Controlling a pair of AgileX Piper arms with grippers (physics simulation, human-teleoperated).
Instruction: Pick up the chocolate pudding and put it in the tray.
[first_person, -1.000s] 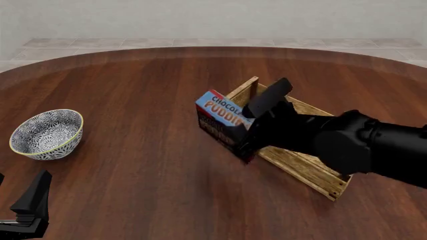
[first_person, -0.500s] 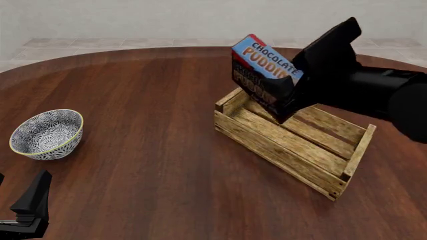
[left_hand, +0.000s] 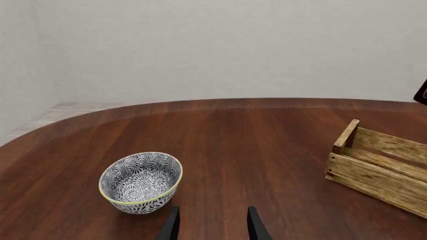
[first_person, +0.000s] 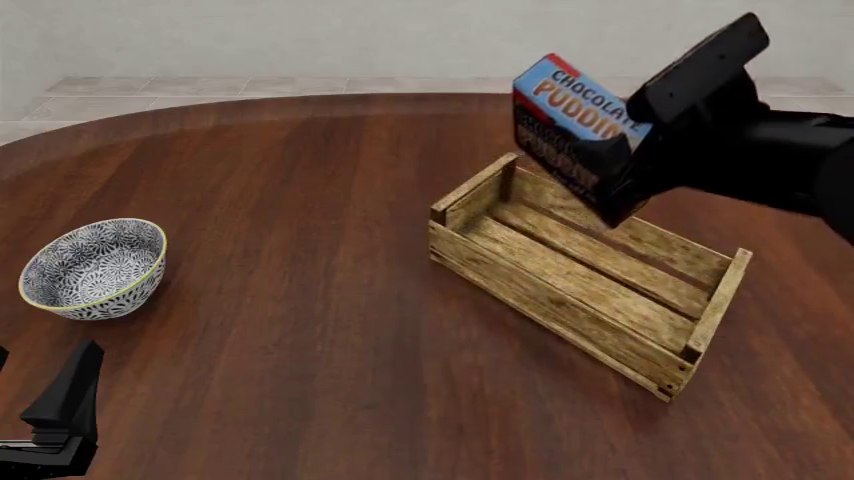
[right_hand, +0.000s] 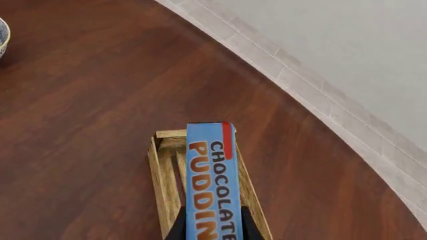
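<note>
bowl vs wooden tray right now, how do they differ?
Shape: the bowl is round; the tray is a long rectangle with corner posts.
Look: the bowl is blue-and-white patterned with a yellowish rim; the tray is plain slatted wood.
Position: the bowl sits on the table's left side, with nothing above it; the tray sits right of centre, with the pudding box held above it by the right gripper.
Shared: both rest on the table, open-topped and empty.

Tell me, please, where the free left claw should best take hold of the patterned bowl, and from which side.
Grip the bowl at its thin rim, coming from above, one finger inside and one outside. It stands upright and open, and its round sloping wall looks too wide and slippery for the left claw to clamp across.
</note>
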